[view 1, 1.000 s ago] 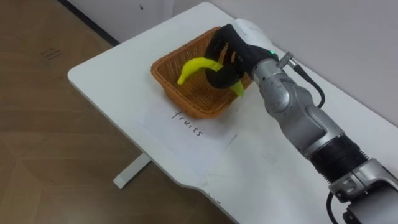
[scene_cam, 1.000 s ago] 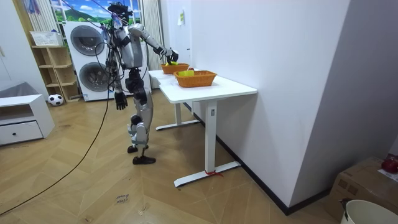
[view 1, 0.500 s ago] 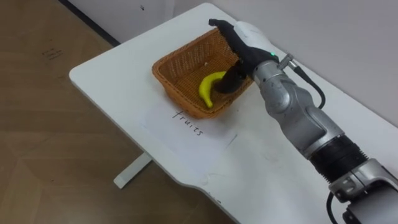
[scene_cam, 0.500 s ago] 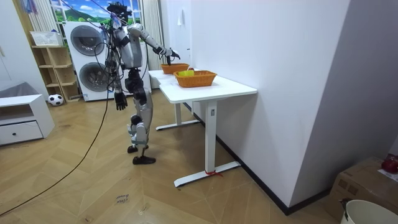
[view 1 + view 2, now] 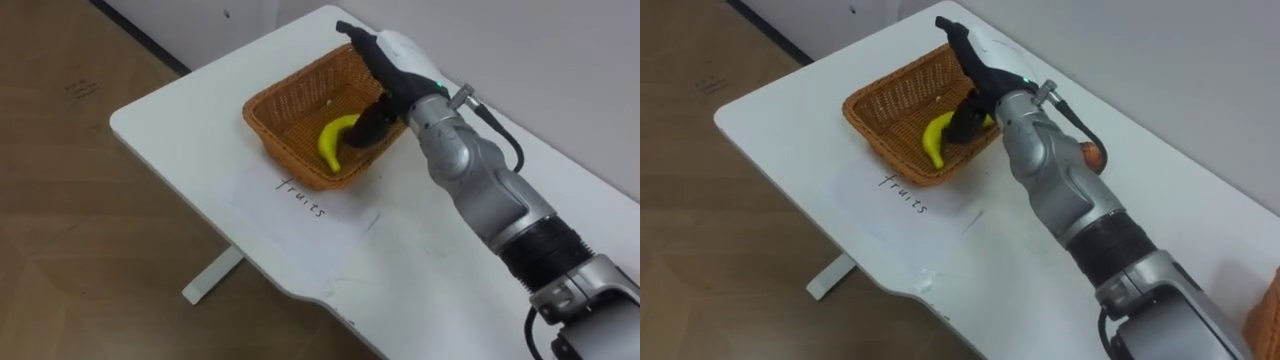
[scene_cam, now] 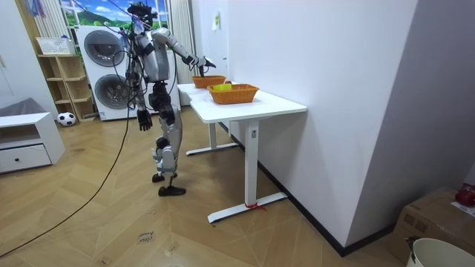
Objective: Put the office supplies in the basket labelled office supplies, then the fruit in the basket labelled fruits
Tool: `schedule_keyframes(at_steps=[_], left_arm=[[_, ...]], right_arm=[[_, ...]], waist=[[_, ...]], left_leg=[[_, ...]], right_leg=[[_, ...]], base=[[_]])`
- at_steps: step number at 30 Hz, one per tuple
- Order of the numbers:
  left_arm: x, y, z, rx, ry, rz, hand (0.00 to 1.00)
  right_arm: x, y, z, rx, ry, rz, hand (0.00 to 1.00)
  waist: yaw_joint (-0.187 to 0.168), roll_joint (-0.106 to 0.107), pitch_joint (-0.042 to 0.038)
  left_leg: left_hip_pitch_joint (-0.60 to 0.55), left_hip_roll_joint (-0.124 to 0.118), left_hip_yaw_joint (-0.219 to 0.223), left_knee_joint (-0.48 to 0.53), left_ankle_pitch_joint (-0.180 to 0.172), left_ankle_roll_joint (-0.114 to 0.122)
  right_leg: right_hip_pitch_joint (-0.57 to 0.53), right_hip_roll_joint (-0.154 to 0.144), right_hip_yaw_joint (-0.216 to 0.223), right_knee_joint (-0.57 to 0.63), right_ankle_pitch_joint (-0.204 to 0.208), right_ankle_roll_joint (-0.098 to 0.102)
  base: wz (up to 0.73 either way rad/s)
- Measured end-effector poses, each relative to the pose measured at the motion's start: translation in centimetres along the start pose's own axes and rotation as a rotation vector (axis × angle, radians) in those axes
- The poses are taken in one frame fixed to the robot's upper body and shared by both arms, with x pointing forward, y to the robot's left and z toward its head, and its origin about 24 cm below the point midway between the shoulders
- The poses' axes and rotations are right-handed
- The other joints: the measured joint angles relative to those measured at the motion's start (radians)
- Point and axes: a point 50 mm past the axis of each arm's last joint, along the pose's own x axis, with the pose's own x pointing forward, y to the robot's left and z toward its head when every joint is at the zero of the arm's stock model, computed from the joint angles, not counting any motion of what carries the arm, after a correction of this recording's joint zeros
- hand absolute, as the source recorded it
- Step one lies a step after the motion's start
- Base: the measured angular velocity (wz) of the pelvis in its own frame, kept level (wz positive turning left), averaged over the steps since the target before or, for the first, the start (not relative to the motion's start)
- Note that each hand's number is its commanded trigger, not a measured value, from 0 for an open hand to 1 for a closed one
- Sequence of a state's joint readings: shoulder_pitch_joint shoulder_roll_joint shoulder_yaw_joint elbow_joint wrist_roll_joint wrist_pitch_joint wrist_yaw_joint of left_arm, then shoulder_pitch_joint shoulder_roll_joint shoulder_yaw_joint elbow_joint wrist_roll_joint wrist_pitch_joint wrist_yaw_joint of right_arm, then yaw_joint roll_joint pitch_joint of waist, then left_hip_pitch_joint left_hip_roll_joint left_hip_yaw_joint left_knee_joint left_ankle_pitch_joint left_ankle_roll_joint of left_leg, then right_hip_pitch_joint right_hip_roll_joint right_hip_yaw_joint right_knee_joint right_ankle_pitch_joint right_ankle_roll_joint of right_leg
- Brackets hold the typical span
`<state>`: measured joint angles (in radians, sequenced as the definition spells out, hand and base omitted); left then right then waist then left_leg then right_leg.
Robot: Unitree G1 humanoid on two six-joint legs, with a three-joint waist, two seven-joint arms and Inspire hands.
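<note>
Noting right hand (image 5: 388, 65) spread wide, gripping nothing, at 2 o'clock rim of wicker basket (image 5: 268, 112), banana (image 5: 334, 141) lying inside toward 5 o'clock, left hand (image 6: 141, 119) hanging idle. Recommending lifting straight up, clearing rim without snagging banana.

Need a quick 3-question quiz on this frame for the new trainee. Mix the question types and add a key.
1. True or false: the banana lies inside the basket.
2. Pick one: the right hand is
A. shut on the banana
B. open, with its fingers stretched out over the basket
C. shut, holding nothing
3. Fill in: the basket stands on a white ___.

Key:
1. True
2. B
3. table
</note>
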<state>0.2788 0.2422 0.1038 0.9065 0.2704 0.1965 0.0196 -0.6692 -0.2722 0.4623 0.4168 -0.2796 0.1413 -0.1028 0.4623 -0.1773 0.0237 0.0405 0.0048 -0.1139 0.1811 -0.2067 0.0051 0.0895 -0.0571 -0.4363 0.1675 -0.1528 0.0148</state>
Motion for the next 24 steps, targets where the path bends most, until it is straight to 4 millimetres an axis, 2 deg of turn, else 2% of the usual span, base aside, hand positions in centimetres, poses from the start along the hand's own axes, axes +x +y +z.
schedule_keyframes(at_steps=[2,10,13,14,17,19,24], left_arm=[[0.0,-0.1,-0.2,-0.001,0.007,0.001,0.0],[-0.1,-1.5,-0.7,-0.017,0.023,-0.002,0.0],[-0.2,-1.7,-0.8,-0.02,0.029,-0.007,0.0],[-0.2,-1.8,-1.0,-0.02,0.035,-0.01,0.0],[-0.4,-2.1,-1.6,-0.023,0.052,-0.018,0.0],[-0.4,-2.2,-1.7,-0.022,0.059,-0.019,0.0],[-0.5,-2.9,-2.1,-0.007,0.075,-0.038,0.0]], right_arm=[[0.0,-0.8,-0.2,0.066,0.006,-0.05,0.0],[0.0,-3.1,-0.5,0.206,0.003,-0.176,0.0],[-0.1,-4.8,-0.7,0.337,0.006,-0.252,0.0],[-0.2,-5.0,-0.9,0.409,0.018,-0.27,0.0],[-0.2,-5.1,-1.2,0.503,0.036,-0.29,0.0],[-0.3,-5.0,-1.4,0.509,0.044,-0.295,0.0],[-0.7,-4.4,-2.7,0.511,0.099,-0.3,0.0]], waist=[[-0.007,0.013,-0.0044],[-0.073,0.054,-0.0095],[-0.101,0.065,-0.0101],[-0.107,0.07,-0.0135],[-0.132,0.088,-0.0158],[-0.155,0.097,-0.0147],[-0.184,0.125,-0.023]], left_leg=[[0.002,-0.001,0.003,0.0,0.0,0.0],[0.01,-0.002,0.028,0.003,0.002,0.003],[0.008,-0.002,0.028,0.005,0.002,0.003],[0.011,-0.002,0.028,0.006,0.002,0.003],[0.024,-0.002,0.031,0.005,0.002,0.003],[0.023,-0.002,0.031,0.006,0.002,0.003],[0.024,-0.003,0.035,0.006,0.002,0.004]], right_leg=[[0.0,-0.001,0.009,0.001,0.0,0.0],[0.0,-0.002,0.047,0.001,0.0,0.0],[-0.002,-0.001,0.049,0.0,0.0,0.0],[0.002,-0.001,0.052,0.0,0.0,0.0],[0.011,-0.002,0.053,0.001,0.0,0.0],[0.013,-0.002,0.051,0.0,0.0,0.0],[0.013,-0.003,0.052,0.002,0.0,0.0]], base=[[-0.05],[-0.08],[-0.02],[0.0],[-0.01],[0.0],[-0.01]])
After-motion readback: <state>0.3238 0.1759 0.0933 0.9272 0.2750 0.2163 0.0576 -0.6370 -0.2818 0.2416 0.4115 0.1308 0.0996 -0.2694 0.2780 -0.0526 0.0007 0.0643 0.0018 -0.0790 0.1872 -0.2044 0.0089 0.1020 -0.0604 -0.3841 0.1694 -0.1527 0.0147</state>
